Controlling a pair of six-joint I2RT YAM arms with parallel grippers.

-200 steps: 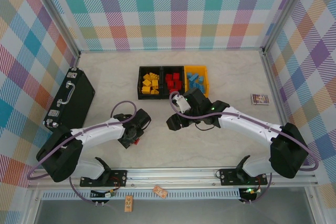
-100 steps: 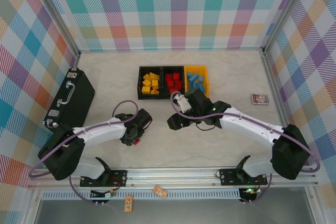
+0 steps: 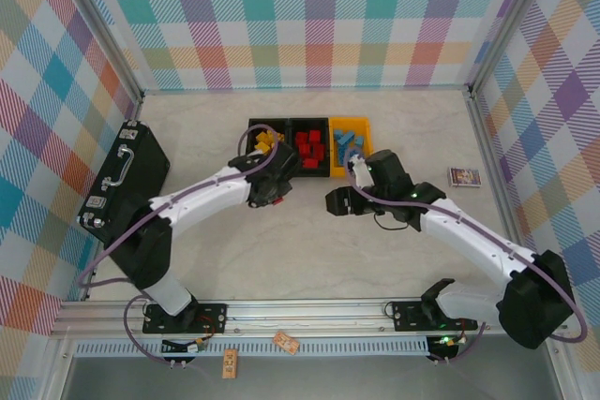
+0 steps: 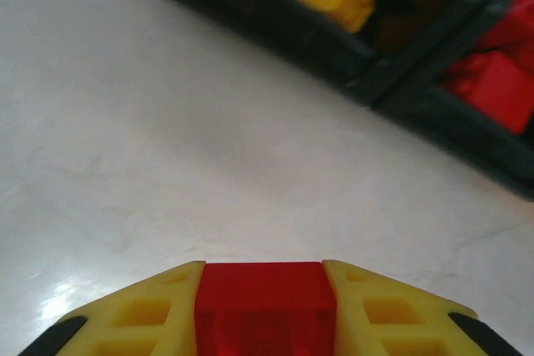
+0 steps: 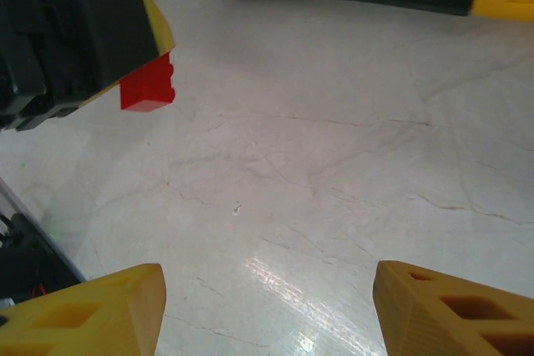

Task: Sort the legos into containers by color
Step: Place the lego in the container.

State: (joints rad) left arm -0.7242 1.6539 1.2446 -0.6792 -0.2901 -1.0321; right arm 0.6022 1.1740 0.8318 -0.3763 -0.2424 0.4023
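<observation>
Left gripper (image 4: pixel 264 327), bottom centre, pinches a small red plastic studded brick (image 4: pixel 265 293); right gripper (image 5: pixel 267 302), bottom edge, fingers spread over pale marbled tabletop (image 5: pixel 350 147).

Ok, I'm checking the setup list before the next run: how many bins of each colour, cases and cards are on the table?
Black bins: 2
Yellow-orange bin: 1
Black briefcase: 1
Picture card: 1
Total: 5

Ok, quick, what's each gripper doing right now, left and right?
Left gripper: shut on a red brick.
Right gripper: open, holding nothing.
</observation>
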